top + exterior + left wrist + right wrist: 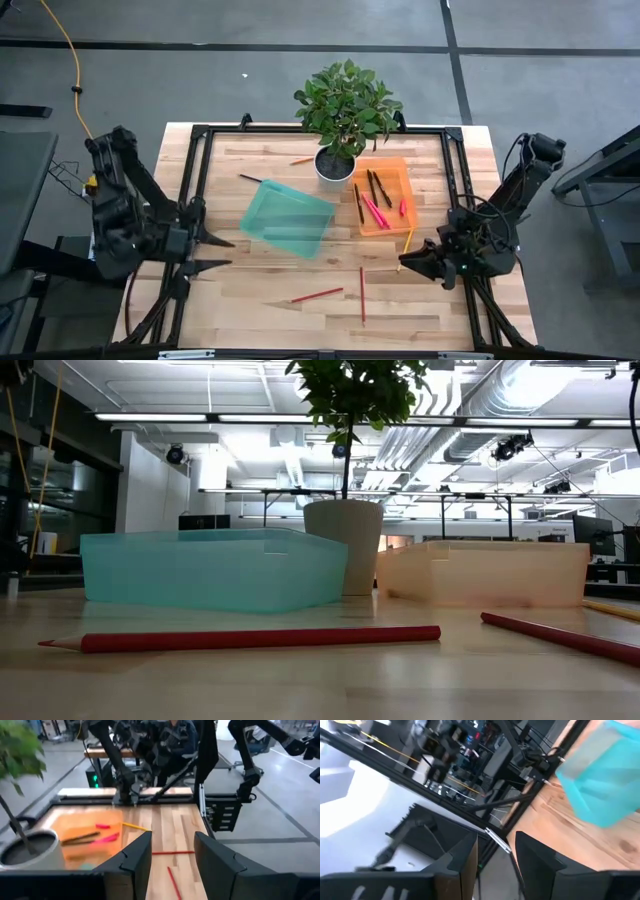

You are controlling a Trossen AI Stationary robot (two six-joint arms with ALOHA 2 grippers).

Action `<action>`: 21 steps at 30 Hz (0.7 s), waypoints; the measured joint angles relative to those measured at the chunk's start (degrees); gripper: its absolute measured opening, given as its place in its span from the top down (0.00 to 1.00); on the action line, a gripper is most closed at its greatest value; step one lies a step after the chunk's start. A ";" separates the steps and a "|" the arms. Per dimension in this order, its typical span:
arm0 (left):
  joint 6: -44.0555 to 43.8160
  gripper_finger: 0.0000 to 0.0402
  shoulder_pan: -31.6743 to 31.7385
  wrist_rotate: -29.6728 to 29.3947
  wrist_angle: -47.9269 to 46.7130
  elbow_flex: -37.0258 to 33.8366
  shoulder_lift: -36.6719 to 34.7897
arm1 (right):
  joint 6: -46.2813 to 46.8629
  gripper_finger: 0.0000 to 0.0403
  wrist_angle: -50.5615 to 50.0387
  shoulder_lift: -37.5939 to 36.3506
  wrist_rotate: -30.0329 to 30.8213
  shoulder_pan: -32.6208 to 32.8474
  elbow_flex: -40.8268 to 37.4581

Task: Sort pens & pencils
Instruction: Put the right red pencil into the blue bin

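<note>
The left gripper [210, 253] hovers at the table's [250, 300] left edge with its fingers spread and nothing between them; the right gripper [408, 262] sits near the right edge, also released and empty. Pens [375, 200], black and pink, lie in the orange tray [400, 170] right of the plant [345, 105], the teal tray [288, 218] being just left. Pencils [362, 293] lie loose: two red near the front, a yellow one by the orange tray.
</note>
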 joint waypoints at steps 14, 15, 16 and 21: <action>-8.26 0.67 0.21 0.07 -0.04 -2.19 4.80 | 2.72 0.69 -8.42 6.55 -4.10 -5.03 7.86; -8.53 0.67 0.22 0.04 -0.06 -2.19 4.93 | 4.78 0.70 -10.66 7.43 -4.11 -5.18 8.71; -9.06 0.67 0.20 0.05 -0.06 -2.19 5.13 | 6.73 0.70 -12.65 8.38 -4.11 -5.40 9.52; -12.03 0.67 0.17 0.02 -0.02 -2.19 6.08 | 8.79 0.71 -15.17 13.67 -4.51 -5.42 14.38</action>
